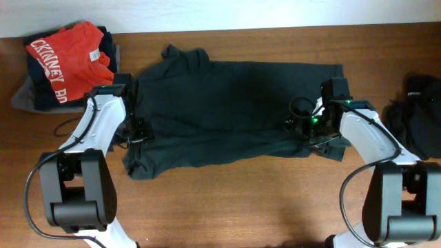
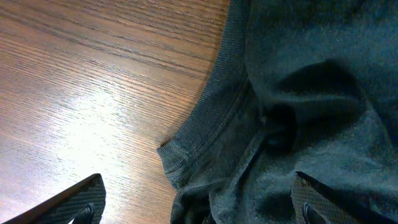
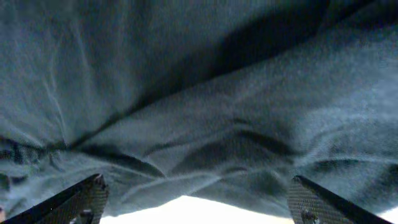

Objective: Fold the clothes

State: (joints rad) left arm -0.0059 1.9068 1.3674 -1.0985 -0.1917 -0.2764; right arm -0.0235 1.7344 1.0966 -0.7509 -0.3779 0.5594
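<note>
A dark grey-green T-shirt (image 1: pixel 227 110) lies spread across the middle of the table, its left end bunched. My left gripper (image 1: pixel 140 131) is open at the shirt's left edge. In the left wrist view the ribbed hem and a bunched fold of the shirt (image 2: pixel 273 124) lie between the wide-apart fingers (image 2: pixel 199 208), with bare wood on the left. My right gripper (image 1: pixel 310 132) is open at the shirt's lower right edge. In the right wrist view wrinkled fabric (image 3: pixel 205 106) fills the frame and its edge sits between the fingers (image 3: pixel 199 210).
A red shirt with white lettering (image 1: pixel 65 55) lies on a dark pile at the back left. A heap of black garments (image 1: pixel 422 110) sits at the right edge. Bare wooden table (image 1: pixel 234 200) runs along the front.
</note>
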